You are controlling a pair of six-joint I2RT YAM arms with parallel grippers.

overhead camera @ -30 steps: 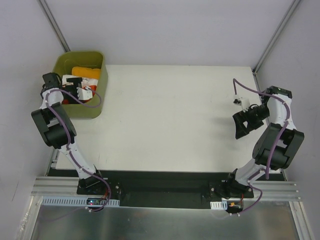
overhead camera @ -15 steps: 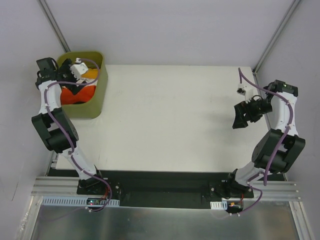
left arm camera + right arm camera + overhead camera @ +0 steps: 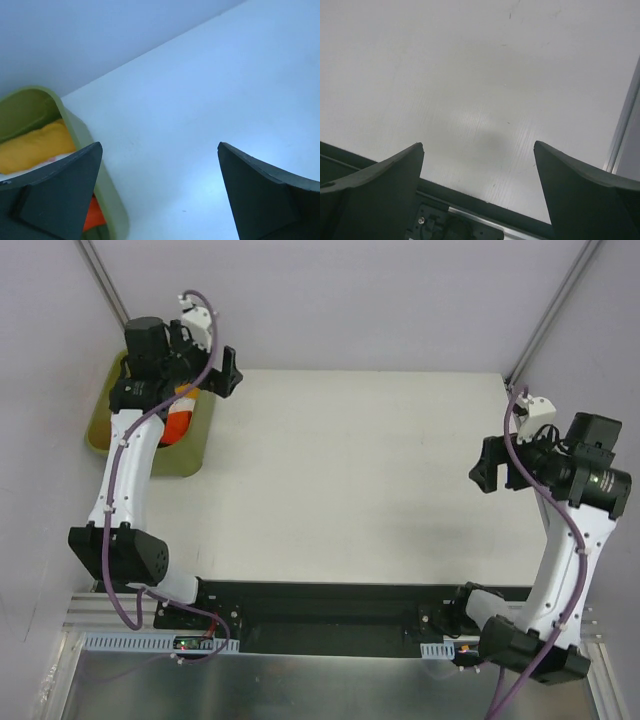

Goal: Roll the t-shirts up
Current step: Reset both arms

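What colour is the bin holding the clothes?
The bin is olive green, clearest in the top view.

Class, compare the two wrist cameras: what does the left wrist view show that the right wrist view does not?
Left wrist only: a green bin holding yellow cloth and red-orange cloth. Right wrist only: a black base plate along the near edge and a metal post. Both: the white table, plus an open, empty end effector, the left end effector in one, the right end effector in the other.
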